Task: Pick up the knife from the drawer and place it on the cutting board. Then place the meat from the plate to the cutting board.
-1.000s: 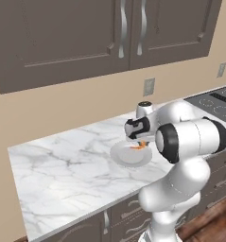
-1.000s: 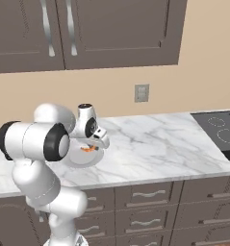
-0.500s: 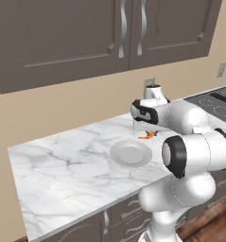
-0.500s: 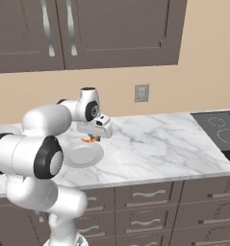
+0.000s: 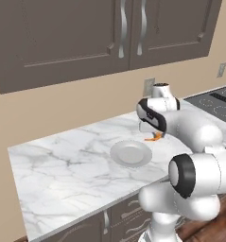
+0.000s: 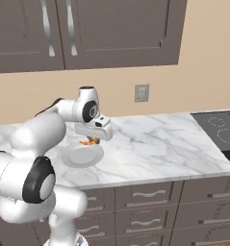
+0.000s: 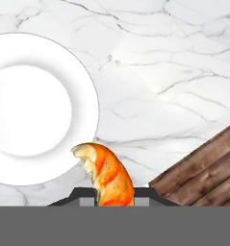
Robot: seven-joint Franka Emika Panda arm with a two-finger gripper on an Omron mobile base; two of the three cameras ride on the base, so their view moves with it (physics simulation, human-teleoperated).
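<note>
Your claw point(image 7: 114, 204) grips the meat point(image 7: 107, 176), lifted off the plate point(image 7: 39, 108). Placement remains.

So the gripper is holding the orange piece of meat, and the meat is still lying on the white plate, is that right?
Not quite. The gripper does hold the meat, but the meat is no longer lying on the plate: it hangs lifted off it, beside the rim. The hand view shows the plate bare, with the wooden floor coming in at the corner.
</note>
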